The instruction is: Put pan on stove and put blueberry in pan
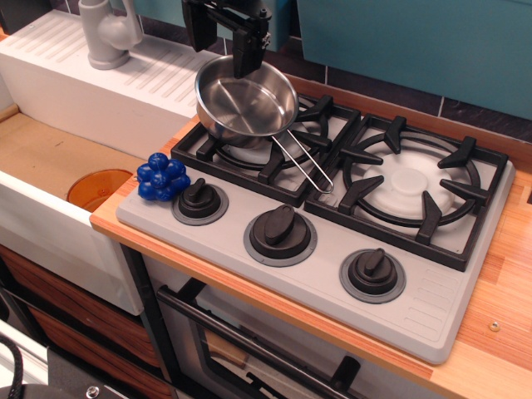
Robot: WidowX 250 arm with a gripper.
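Note:
The shiny steel pan (246, 104) rests on the left burner grate of the grey stove (416, 303), its wire handle (304, 164) pointing toward the front right. The blueberry (163, 177), a cluster of deep-blue balls, lies on the stove's front left corner beside the left knob. My black gripper (223, 43) hangs open just above the pan's far rim, holding nothing; one finger (247, 56) stands over the rim, the other (194, 35) is outside it to the left.
Three black knobs (280, 232) line the stove front. The right burner (410, 183) is bare. A white sink with a grey tap (106, 33) and an orange bowl (98, 188) lies to the left. A teal wall (416, 41) stands behind.

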